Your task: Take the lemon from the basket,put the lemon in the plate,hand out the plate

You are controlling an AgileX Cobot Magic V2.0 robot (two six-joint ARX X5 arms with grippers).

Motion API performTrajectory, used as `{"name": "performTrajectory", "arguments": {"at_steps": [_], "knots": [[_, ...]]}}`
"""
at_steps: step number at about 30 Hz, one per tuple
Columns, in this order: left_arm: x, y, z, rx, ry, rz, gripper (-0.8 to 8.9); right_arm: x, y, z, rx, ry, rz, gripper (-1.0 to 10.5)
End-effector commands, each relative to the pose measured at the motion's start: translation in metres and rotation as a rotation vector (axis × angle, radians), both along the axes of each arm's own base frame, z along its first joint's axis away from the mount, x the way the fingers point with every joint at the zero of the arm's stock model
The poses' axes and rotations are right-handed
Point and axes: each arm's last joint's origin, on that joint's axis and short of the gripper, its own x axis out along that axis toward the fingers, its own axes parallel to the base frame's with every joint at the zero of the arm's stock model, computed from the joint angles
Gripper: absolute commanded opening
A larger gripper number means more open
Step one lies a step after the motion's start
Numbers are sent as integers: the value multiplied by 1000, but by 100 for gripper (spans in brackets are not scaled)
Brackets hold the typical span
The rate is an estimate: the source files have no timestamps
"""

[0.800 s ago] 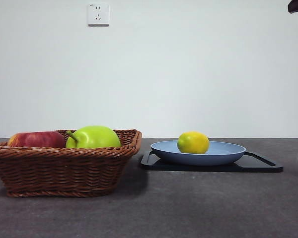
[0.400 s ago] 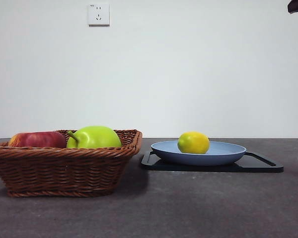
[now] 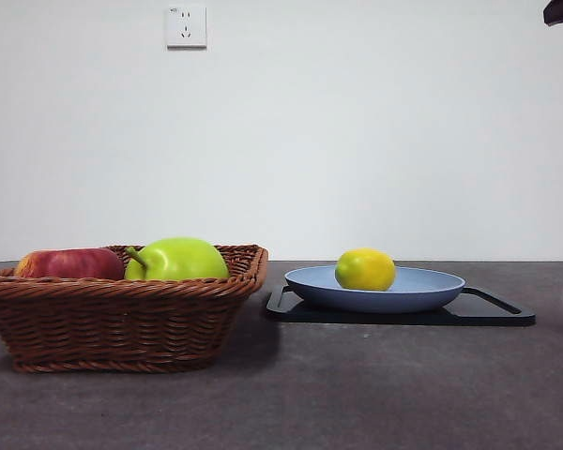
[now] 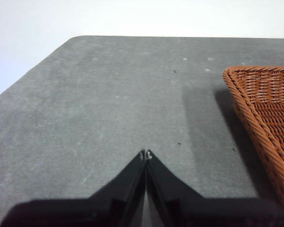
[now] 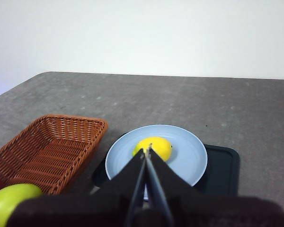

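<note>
The lemon (image 3: 365,269) lies in the plate (image 3: 432,286), so the first two parts of the task look done; what remains, as I judge it, is handing the plate out. The plate sits on a black tray (image 3: 502,312), just beside the basket (image 3: 122,319), which holds a red apple (image 3: 68,263) and a green fruit (image 3: 176,259). In the right wrist view the lemon (image 5: 153,148) rests a little off the plate's centre, toward the basket side.

The right pincer (image 5: 147,152) hangs high and short of the plate (image 5: 189,156) with its jaws together, gripping nothing. The left pincer (image 4: 146,154) is likewise closed and empty, over bare worktop (image 4: 109,109) near the basket's outer corner (image 4: 262,101), well apart from the plate.

To do this step well, the right pincer should part its jaws first, then come down at the plate's rim on the side away from the basket, where the tray leaves room. One jaw should go under the lip and one over it, clear of the lemon. The rim is smooth and shallow, so a firm bite is wanted. The lift should be slow and level, because a round lemon on a shallow plate will likely roll at any tilt.
</note>
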Motion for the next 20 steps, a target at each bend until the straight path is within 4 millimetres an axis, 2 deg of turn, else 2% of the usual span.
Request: {"name": "performTrajectory", "arguments": {"at_steps": [1,16,20], "knots": [[0,0,-3,-10,0,6,8,-1,1,4,23,-13,2,3],[0,0,-3,-10,0,6,8,-1,1,4,22,-13,2,3],[0,0,-3,-10,0,6,8,-3,-3,4,-111,-64,-13,3]]}}
